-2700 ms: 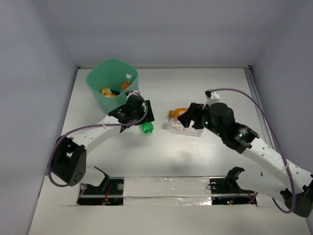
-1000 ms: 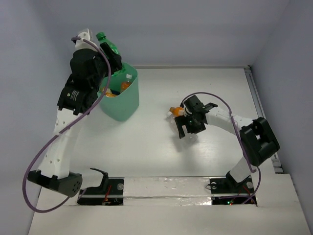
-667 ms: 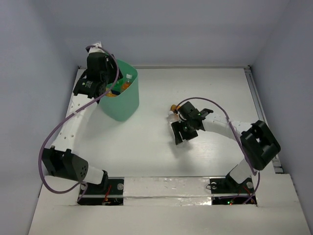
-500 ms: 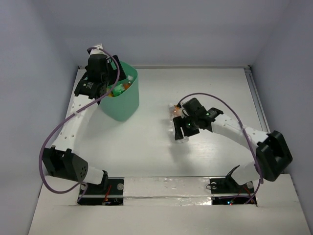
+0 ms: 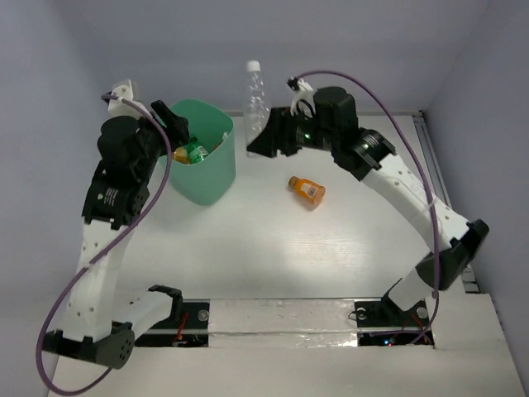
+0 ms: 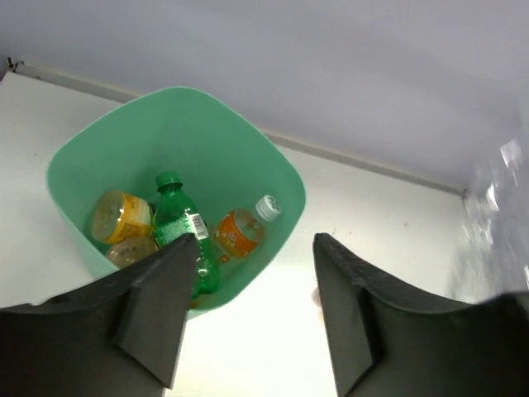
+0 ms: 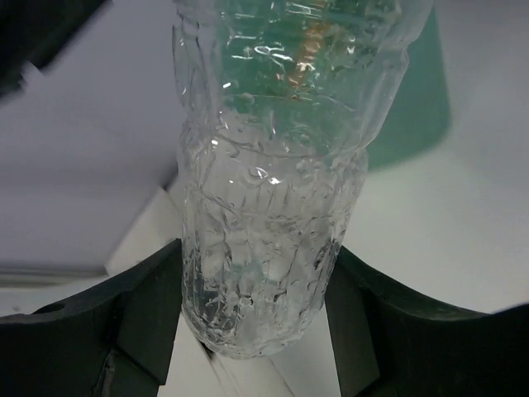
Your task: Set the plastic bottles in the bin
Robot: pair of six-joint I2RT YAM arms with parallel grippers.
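- The right tool [image 5: 266, 142] is clenched on the lower body of a clear bottle [image 5: 254, 98], holding it upright off the surface [image 5: 273, 248], white cap up, just right of the bin [image 5: 212, 177].
- In the right wrist view, its fingers [image 7: 145, 310] press either side of the bottle's ribbed body.
- The left tool [image 6: 248, 318] is released, with nothing between its fingers, and hangs above the bin near its left rim.
- Inside the bin lie a green bottle [image 6: 187, 241], two orange bottles [image 6: 121, 217] stacked at its left, and a white-capped bottle [image 6: 241, 231] at its right.
- A loose orange bottle [image 5: 307, 188] lies on its side on the surface, right of the bin and apart from it, under the right arm.
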